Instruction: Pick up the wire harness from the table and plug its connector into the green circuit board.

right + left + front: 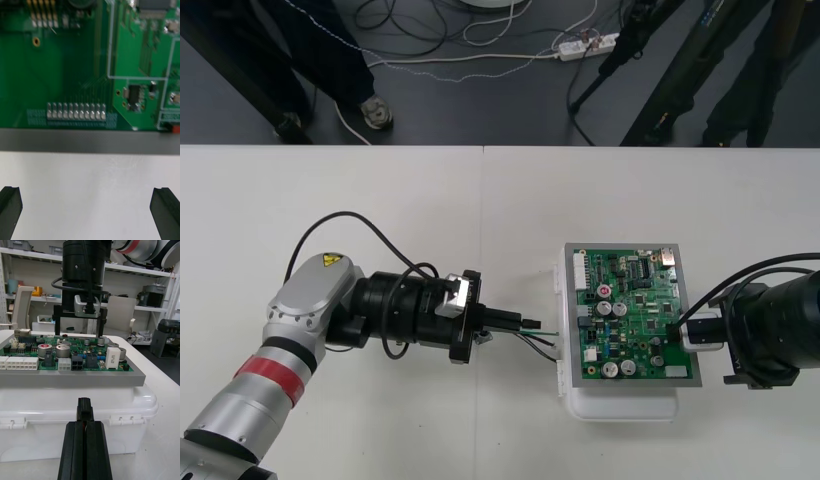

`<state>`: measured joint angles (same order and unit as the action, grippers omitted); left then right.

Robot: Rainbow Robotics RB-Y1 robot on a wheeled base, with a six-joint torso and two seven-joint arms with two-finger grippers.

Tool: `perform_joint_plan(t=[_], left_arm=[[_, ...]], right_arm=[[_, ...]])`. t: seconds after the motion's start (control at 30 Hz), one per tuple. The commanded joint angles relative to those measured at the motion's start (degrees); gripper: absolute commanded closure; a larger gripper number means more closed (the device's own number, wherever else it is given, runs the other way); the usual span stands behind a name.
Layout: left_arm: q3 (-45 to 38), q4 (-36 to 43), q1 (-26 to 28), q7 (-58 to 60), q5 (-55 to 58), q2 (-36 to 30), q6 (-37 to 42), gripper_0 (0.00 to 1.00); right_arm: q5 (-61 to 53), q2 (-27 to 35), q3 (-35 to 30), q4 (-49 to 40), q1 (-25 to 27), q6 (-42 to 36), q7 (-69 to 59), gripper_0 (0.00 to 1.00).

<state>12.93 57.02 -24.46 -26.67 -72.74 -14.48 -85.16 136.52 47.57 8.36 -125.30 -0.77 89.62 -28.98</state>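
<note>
The left hand (85,426) is closed on the harness (537,336) just off the board's (630,315) left edge. The small black plug (84,409) is pinched between its two fingers and sticks out past their tips toward the board. The thin wires (542,343) trail loose beside the hand, reaching about to the board's left edge. The board sits raised on a white base (620,405) on the tabletop (380,200). From the left wrist, the plug looks level with the base wall, below the board's surface. The right hand (683,328) is at the board's right edge with its fingers spread wide and nothing between them. From the left wrist, both its fingers seem to be just beyond that far edge. The harness looks very light and limp. The wires will probably flop and give no push, so force should go through the rigid plug, where the hand already grips it. The plug is small and smooth, so it may twist or slide in the fingers if it meets the board at an angle. A square, gentle approach seems wise. The board is stiff but crowded with upright parts and small headers (71,363) along its left edge, which a stray finger could knock. The base looks light enough to shift under a sideways push, so bracing from the right side would help.
</note>
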Motion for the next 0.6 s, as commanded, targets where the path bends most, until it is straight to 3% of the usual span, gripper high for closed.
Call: perform_joint_plan(t=[0.03,0.6], left_arm=[[2.2,0.4,-2.9,0.9,1.0,2.1,3.2,1.00],[3.0,0.4,-4.3,2.6,1.5,3.0,4.6,1.00]], right_arm=[[0.4,-0.8,2.6,-0.9,-2.1,-0.9,-2.0,0.00],[-0.3,-1.9,4.3,0.8,-4.9,-2.4,-1.1,0.00]])
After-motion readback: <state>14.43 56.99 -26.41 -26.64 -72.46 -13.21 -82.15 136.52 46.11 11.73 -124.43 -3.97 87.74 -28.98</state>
